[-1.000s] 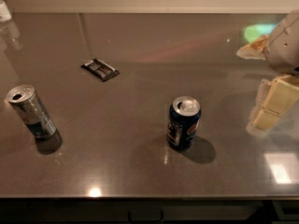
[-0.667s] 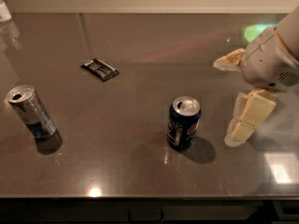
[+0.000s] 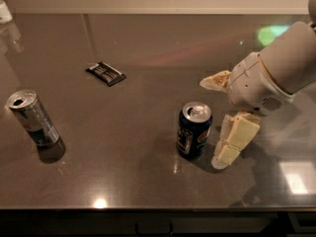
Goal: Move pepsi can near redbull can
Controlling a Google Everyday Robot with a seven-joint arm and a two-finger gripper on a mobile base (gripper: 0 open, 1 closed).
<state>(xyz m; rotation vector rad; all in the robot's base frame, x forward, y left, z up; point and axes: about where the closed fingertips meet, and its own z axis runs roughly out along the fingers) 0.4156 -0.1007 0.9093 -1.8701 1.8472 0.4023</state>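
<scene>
The pepsi can, short and dark blue with a silver top, stands upright near the middle of the dark table. The redbull can, slim and silver with blue patches, stands upright far off at the table's left. My gripper is just right of the pepsi can, open. One cream finger reaches down beside the can's right side; the other sits behind and to the right of it. The can is not between the fingers.
A flat dark packet lies at the back left of the middle. A pale object sits at the far left back corner. The table's front edge runs close below the cans.
My arm and gripper have moved left from the table's right edge to just beside the pepsi can. Both cans have stayed where they were.
</scene>
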